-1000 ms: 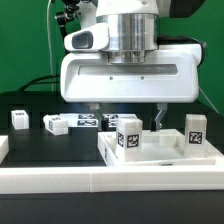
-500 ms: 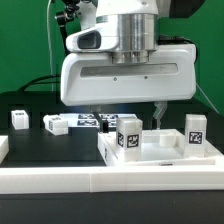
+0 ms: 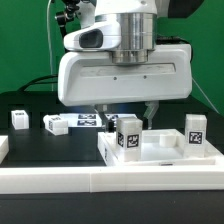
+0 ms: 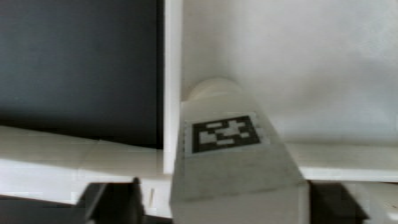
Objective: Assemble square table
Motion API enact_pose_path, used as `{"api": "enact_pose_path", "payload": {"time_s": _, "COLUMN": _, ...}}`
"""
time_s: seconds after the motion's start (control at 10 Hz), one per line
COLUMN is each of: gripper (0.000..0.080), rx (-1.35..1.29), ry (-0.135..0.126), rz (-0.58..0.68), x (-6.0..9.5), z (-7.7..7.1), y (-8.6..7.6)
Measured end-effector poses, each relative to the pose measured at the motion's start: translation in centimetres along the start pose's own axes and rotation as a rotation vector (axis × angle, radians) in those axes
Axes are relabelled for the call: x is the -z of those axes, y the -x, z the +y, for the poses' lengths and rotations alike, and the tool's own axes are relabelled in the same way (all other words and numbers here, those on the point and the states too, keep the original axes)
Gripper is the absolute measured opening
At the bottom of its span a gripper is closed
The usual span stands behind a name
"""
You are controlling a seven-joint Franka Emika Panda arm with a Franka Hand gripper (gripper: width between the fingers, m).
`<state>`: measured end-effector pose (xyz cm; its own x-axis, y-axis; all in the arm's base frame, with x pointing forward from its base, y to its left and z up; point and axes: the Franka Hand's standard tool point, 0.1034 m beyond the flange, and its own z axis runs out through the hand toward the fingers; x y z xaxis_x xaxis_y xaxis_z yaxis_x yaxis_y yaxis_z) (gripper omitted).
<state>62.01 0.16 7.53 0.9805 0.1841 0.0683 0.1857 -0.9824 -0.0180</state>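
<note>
The square table's white slab (image 3: 160,160) lies at the exterior view's right with its raised rim up. Two white tagged legs stand upright on it: one (image 3: 128,135) at its near left corner, another (image 3: 196,128) at the right. My gripper (image 3: 123,112) hangs straight over the left leg, a finger on each side of its top. In the wrist view this leg (image 4: 222,133) fills the space between the dark fingers (image 4: 111,200). One finger is nearly against it and a narrow gap shows at the other. The slab's pale surface (image 4: 329,60) lies behind it.
Two loose white legs (image 3: 19,118) (image 3: 55,124) lie on the black table at the exterior view's left. The marker board (image 3: 88,121) lies flat behind them. A long low white border wall (image 3: 60,180) runs along the front.
The fingers have drawn inward toward the left leg, most visibly the one on the exterior view's right. The gripper has turned about its upright axis; the parts have stayed in place.
</note>
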Motion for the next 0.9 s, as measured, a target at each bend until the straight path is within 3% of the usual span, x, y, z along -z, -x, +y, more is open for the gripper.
{"api": "enact_pose_path", "payload": {"time_s": 0.4, "gripper": 0.0288, "rx": -0.189, "ry": -0.002, "rz": 0.001, "x": 0.00, "z": -0.05, "y": -0.02}}
{"api": "enact_pose_path", "payload": {"time_s": 0.9, "gripper": 0.0288, "rx": -0.737, "ry": 0.002, "rz": 0.010, "x": -0.01, "z": -0.16, "y": 0.05}}
